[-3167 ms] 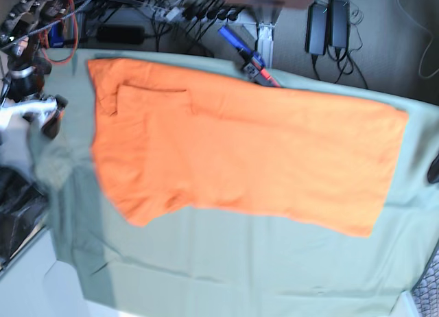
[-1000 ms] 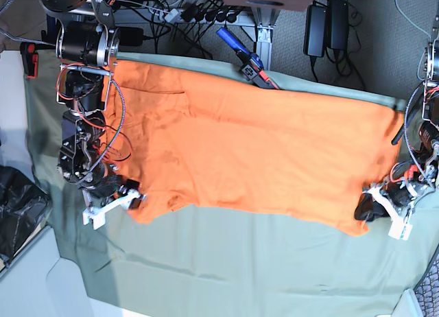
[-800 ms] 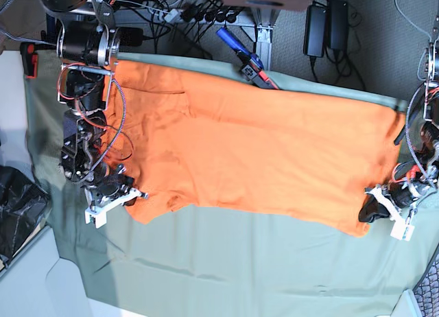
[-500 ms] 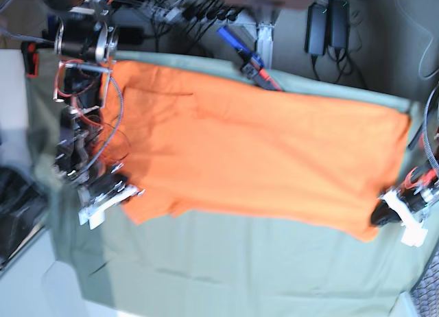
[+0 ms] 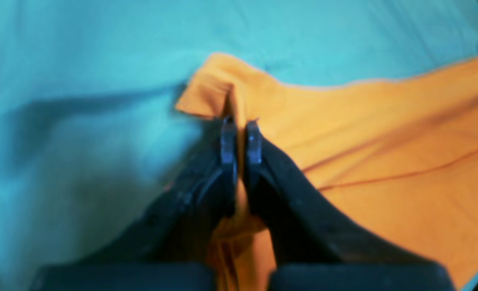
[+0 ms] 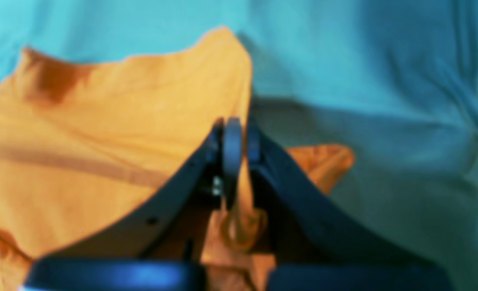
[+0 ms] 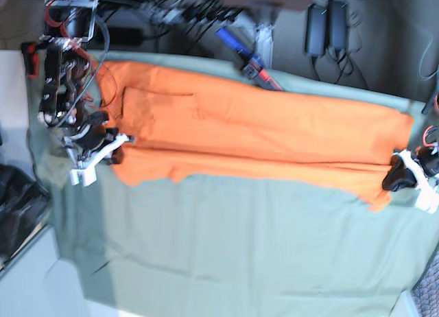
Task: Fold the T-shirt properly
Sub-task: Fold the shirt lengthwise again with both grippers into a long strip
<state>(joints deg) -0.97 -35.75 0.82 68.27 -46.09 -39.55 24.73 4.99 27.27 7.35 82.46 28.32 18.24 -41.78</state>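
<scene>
The large sage-green cloth sheet (image 7: 226, 248) covers the table; on it the plain bright orange cotton T-shirt (image 7: 260, 135) lies spread across its far half. Light, limp and creasing easily, it is best pinched at hem corners — the left gripper (image 5: 239, 121) and right gripper (image 6: 235, 125) are each clamped on one. Compared with a second ago, the near edge is lifted and drawn inward, narrowing the shirt.

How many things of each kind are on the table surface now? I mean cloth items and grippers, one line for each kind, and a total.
Orange T-shirt: 1
Sage-green cloth sheet: 1
Grippers: 2, the left gripper and the right gripper, each shut on an edge of the T-shirt
Total: 4
</scene>
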